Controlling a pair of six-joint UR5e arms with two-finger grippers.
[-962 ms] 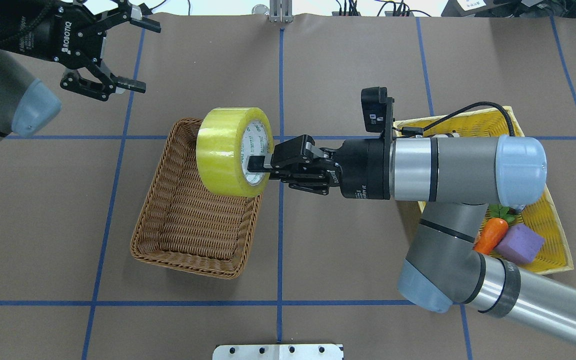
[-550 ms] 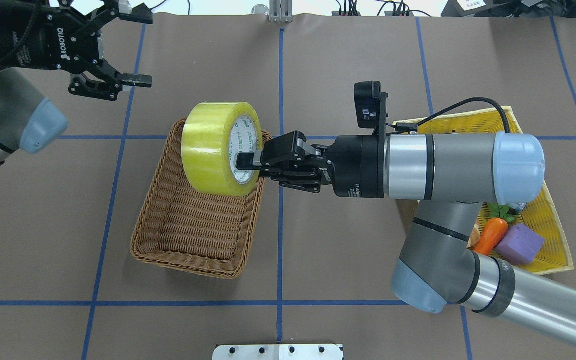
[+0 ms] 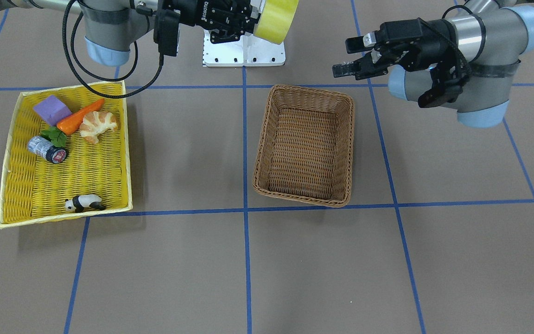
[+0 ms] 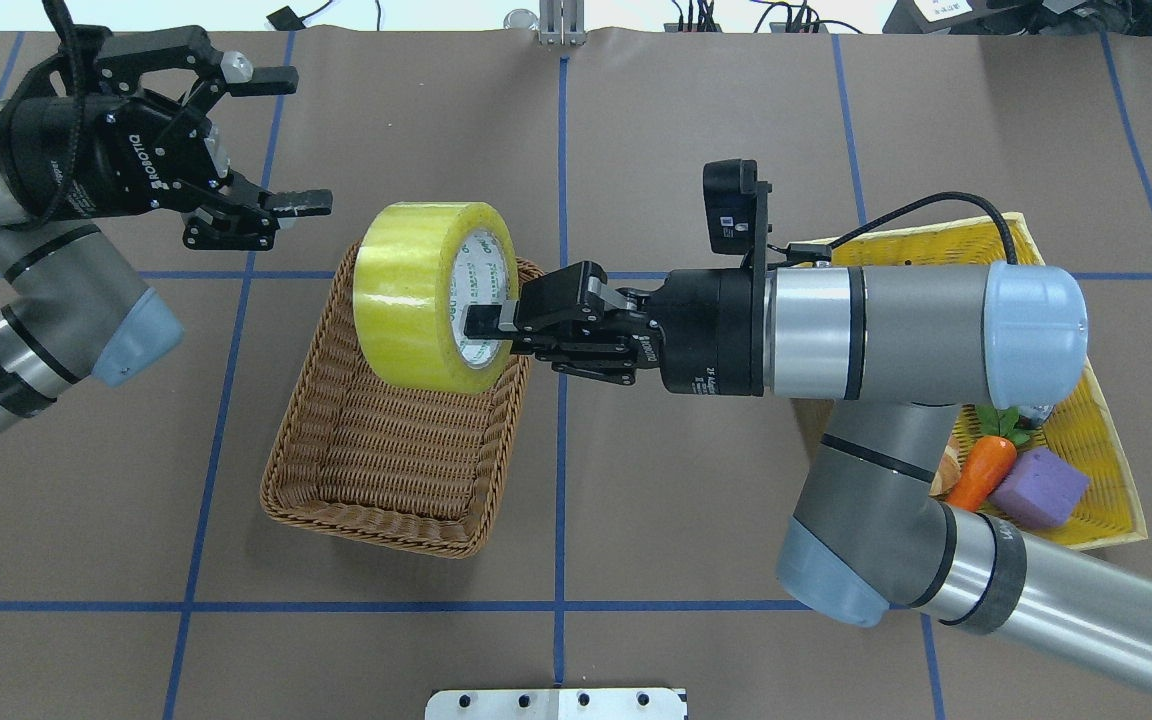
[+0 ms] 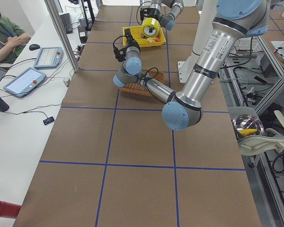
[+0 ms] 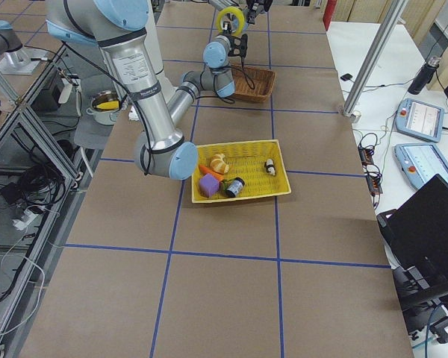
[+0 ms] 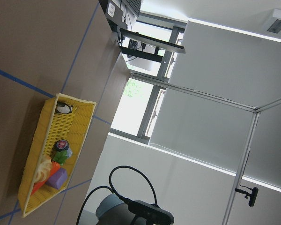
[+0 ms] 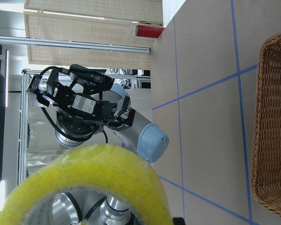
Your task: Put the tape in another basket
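Observation:
The yellow-green tape (image 4: 406,300) hangs in the air over the far end of the brown wicker basket (image 4: 376,530). My right gripper (image 4: 484,328) is shut on the roll's side wall, reaching in from the right. The tape also shows at the top of the front-facing view (image 3: 276,16) and large in the right wrist view (image 8: 84,183), with the basket (image 8: 271,126) at that view's right edge. My left gripper (image 4: 291,140) is open and empty, off to the left of the tape; it also shows in the front-facing view (image 3: 348,56) beside the basket (image 3: 301,197).
A shallow yellow basket (image 3: 86,185) holds a purple block (image 3: 51,109), a carrot (image 3: 79,118), a croissant (image 3: 96,124), a grey cylinder (image 3: 47,149) and a panda figure (image 3: 84,203). My right arm covers most of it in the overhead view (image 4: 1096,440).
My right gripper has carried the tape left, further over the wicker basket. My left gripper has moved nearer and to the right, closer to the tape, still open.

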